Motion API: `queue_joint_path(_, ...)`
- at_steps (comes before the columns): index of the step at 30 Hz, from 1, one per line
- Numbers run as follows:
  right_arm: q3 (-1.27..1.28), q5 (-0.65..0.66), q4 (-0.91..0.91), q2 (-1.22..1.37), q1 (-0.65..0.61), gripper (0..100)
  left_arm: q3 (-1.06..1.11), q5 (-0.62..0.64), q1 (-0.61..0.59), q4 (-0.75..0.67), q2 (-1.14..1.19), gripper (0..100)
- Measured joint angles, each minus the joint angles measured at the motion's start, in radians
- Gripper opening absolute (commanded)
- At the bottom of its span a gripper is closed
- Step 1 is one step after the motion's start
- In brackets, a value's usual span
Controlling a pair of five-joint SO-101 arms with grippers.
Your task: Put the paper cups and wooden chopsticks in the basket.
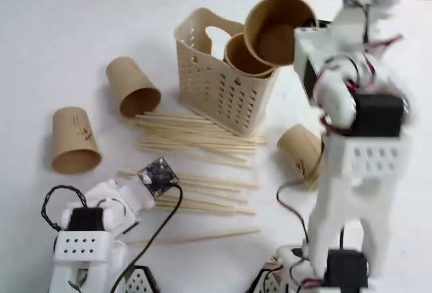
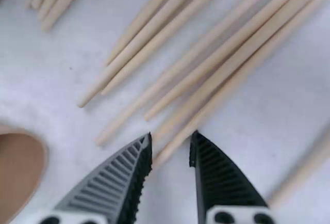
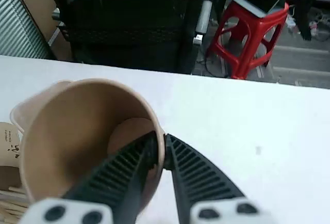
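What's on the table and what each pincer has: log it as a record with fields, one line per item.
held cup: rim pinched by the right pincer, over the basket
nested cup: inside the basket
loose cups: three, on their sides on the table
chopsticks: scattered on the table in front of the basket
left pincer: open, low over the chopsticks, gripping nothing

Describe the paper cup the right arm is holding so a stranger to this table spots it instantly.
Find the cream slotted basket midway across the white table. The held cup hangs tilted over the basket's right end, its rim pinched by the right gripper. It alone is lifted: the nested cup sits inside the basket and three lying cups rest on the table.
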Motion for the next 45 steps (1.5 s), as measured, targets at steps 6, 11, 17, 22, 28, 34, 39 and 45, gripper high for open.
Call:
queue_joint_path(6, 0.0, -0.054, -0.061, 0.1, -0.021, 1.6, 0.0, 0.002, -0.026, 0.0, 0.0, 15)
queue_joint_path(11, 0.0, -0.061, -0.074, 0.11, -0.071, 2.1, 0.0, 0.002, -0.026, -0.002, 0.0, 15)
queue_joint_path(17, 0.005, -0.061, -0.074, 0.114, -0.091, 4.4, 0.0, 0.002, -0.026, -0.002, 0.0, 15)
queue_joint_path(22, 0.038, -0.061, -0.074, 0.114, -0.092, 19.8, 0.0, 0.002, -0.026, -0.002, 0.0, 15)
queue_joint_path(28, 0.064, -0.061, -0.075, 0.115, -0.078, 22.7, 0.0, 0.002, -0.026, -0.002, 0.0, 15)
queue_joint_path(34, 0.064, -0.061, -0.054, 0.115, -0.035, 22.7, 0.0, 0.002, -0.026, -0.002, 0.0, 15)
queue_joint_path(39, 0.114, -0.061, -0.054, 0.137, -0.012, 22.7, 0.0, 0.002, -0.026, -0.002, 0.0, 15)
queue_joint_path(45, 0.144, -0.061, -0.086, 0.219, -0.028, 22.7, 0.0, 0.002, -0.026, -0.002, 0.0, 15)
